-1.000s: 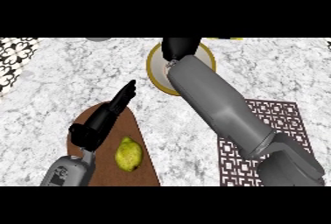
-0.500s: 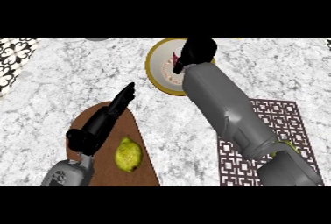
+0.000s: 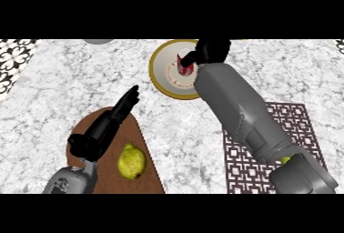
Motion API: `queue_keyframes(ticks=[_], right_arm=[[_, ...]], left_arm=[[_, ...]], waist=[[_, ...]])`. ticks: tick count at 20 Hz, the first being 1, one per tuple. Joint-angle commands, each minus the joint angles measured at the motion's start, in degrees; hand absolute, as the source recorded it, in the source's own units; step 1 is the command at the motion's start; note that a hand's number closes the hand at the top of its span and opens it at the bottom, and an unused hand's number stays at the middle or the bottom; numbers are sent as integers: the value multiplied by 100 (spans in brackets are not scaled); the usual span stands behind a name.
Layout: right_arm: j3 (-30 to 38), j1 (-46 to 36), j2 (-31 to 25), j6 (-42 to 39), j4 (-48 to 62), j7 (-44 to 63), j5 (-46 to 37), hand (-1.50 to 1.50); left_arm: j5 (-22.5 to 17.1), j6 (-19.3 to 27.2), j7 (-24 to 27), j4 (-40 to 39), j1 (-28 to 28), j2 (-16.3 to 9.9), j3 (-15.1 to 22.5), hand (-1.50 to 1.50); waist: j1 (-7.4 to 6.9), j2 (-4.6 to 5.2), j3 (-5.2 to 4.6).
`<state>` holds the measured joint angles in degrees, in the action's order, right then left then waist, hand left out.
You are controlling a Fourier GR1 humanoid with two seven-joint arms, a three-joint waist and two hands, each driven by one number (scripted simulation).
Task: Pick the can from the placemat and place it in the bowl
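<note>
Head view: our right hand (image 3: 211, 50) hangs over the bowl (image 3: 161, 73), fingers drawing away from the can (image 3: 184, 68), which shows red and white inside the rim. We should leave it in the bowl and draw the hand clear. Left hand (image 3: 107, 127) rests, fingers straight.

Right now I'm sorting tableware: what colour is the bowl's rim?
Yellow-gold around a pale inside; the bowl shows best in the head view.
</note>
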<state>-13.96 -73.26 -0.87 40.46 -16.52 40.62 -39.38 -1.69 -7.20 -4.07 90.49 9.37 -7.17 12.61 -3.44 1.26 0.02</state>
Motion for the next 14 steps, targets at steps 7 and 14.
queue_keyframes(ticks=[7,14], right_arm=[[857,511,-343,1519,-648,-315,518,-150],[888,2054,-553,2060,-1990,-860,570,-150]], left_arm=[[78,74,84,0,-262,-29,-107,0],[26,115,-35,226,-509,-38,-207,0]], waist=[[306,-121,3],[500,-197,2]])
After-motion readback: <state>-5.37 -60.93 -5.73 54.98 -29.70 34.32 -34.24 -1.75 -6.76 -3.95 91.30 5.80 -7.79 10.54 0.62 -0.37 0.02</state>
